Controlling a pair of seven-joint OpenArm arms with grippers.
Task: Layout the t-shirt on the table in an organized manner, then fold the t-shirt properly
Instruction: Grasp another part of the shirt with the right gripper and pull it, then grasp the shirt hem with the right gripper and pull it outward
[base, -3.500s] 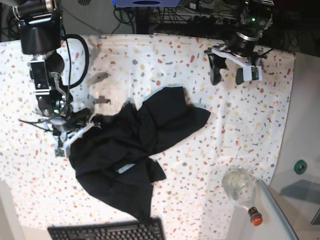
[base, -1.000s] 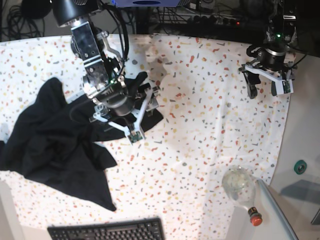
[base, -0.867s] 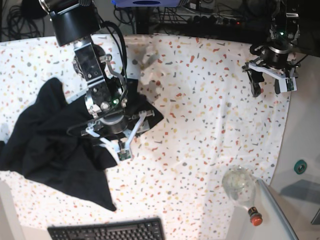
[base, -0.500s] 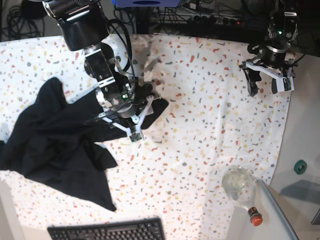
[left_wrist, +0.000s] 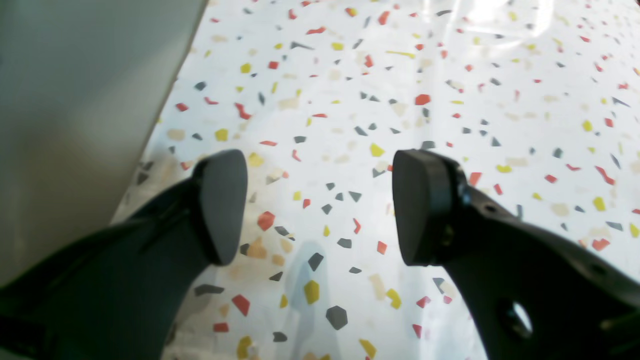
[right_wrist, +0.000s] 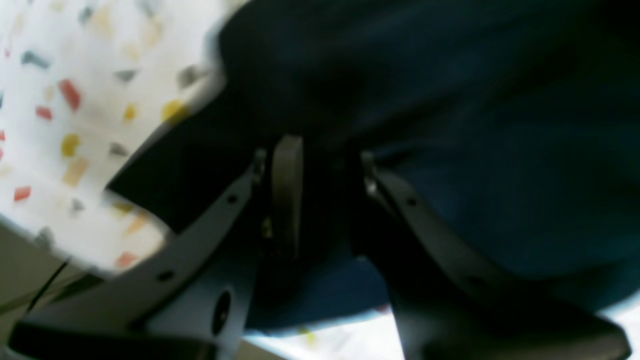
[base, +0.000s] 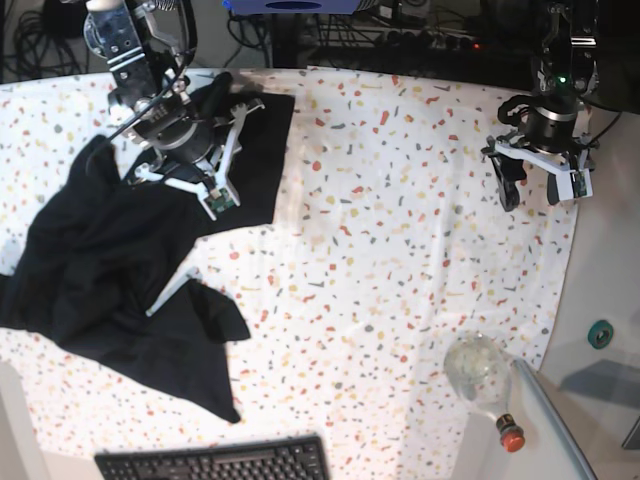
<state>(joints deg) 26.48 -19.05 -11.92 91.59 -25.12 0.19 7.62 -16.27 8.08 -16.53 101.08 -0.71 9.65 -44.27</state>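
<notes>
1. We see a black t-shirt (base: 110, 270) lying crumpled on the left side of the table (base: 400, 230).
2. The table is covered in white cloth with little red, yellow and grey specks.
3. Most of the shirt is bunched up in a heap near the left edge, and one corner points down toward the keyboard (base: 215, 462).
4. One part of the shirt reaches up toward the far side of the table, and it looks flatter there.
5. Our right gripper (base: 195, 150) is over that upper part of the shirt.
6. In the right wrist view, the right gripper (right_wrist: 320, 170) has its two fingers close together with dark cloth between them, so we say it is pinching the shirt. The picture is blurry, but the black cloth fills the gap.
7. Our left gripper (base: 535, 185) is far away on the other side, near the right edge of the table.
8. In the left wrist view, the left gripper (left_wrist: 320, 205) has its fingers spread wide apart, and only the speckled cloth shows between them. It holds nothing.
9. A clear glass bottle (base: 480, 375) with a red cap lies near the front right corner of the table.
10. The keyboard is black and sits at the front edge, just below the shirt's lowest corner.
</notes>
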